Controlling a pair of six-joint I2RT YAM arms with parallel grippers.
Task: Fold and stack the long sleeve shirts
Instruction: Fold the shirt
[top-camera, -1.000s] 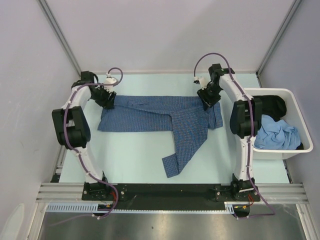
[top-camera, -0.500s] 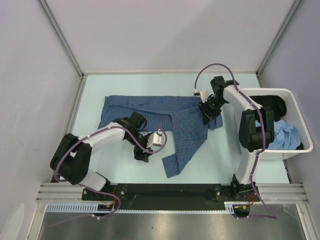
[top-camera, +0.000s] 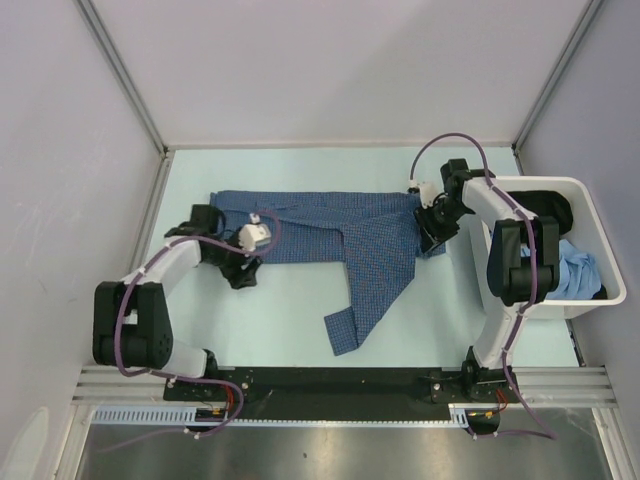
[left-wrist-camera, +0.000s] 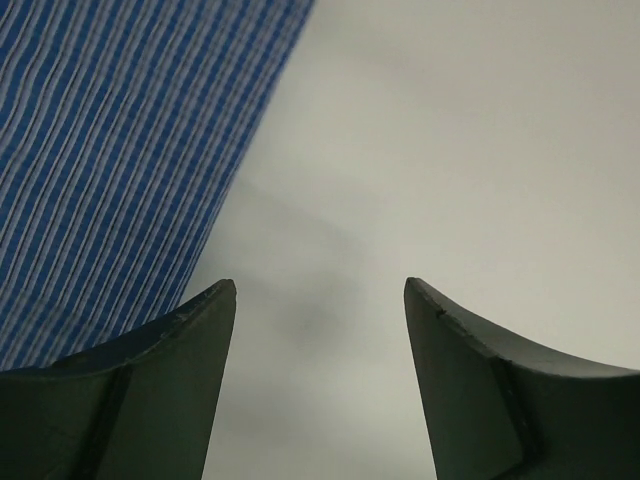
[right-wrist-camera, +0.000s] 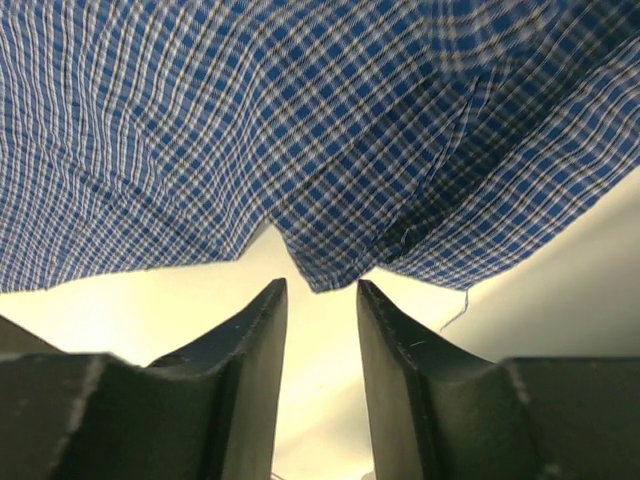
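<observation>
A dark-blue checked long sleeve shirt (top-camera: 310, 225) lies spread across the middle of the table, one sleeve (top-camera: 365, 300) trailing toward the near edge. My left gripper (top-camera: 240, 275) sits low at the shirt's near-left edge. In the left wrist view it (left-wrist-camera: 320, 290) is open over bare table, with the cloth (left-wrist-camera: 110, 150) up to the left. My right gripper (top-camera: 432, 238) is at the shirt's right edge. In the right wrist view it (right-wrist-camera: 322, 285) is open with a narrow gap, and a corner of the cloth (right-wrist-camera: 300, 120) hangs just past its tips, not gripped.
A white bin (top-camera: 620, 290) stands at the right edge of the table, holding a crumpled light-blue garment (top-camera: 560, 270) and a black one (top-camera: 545, 210). The enclosure's walls and metal posts close in the back and both sides.
My left arm left the shirt's far-left corner, swung toward the near middle, then came back to the near-left edge with its jaws wider. My right gripper slid toward the near side along the shirt's edge.
</observation>
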